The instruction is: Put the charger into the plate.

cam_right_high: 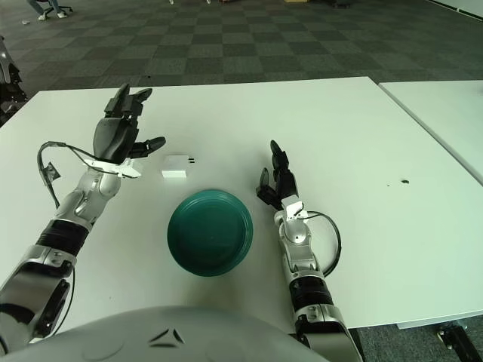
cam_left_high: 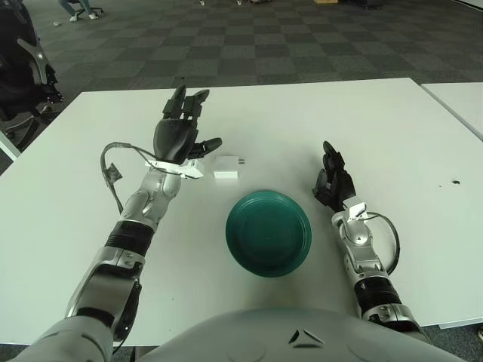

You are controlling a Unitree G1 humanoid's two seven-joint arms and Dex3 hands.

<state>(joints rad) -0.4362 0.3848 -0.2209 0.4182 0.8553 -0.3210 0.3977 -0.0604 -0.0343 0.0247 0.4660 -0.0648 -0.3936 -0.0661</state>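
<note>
A small white charger (cam_left_high: 226, 167) lies on the white table, just beyond the far left rim of a dark green plate (cam_left_high: 269, 232). My left hand (cam_left_high: 181, 127) is raised above the table just left of the charger, fingers spread and holding nothing; its thumb points toward the charger. My right hand (cam_left_high: 333, 181) shows to the right of the plate, fingers relaxed and empty.
The white table (cam_left_high: 324, 121) stretches wide around the objects. A second white table (cam_left_high: 460, 102) stands at the right across a narrow gap. A black chair (cam_left_high: 23, 75) stands off the table's far left corner.
</note>
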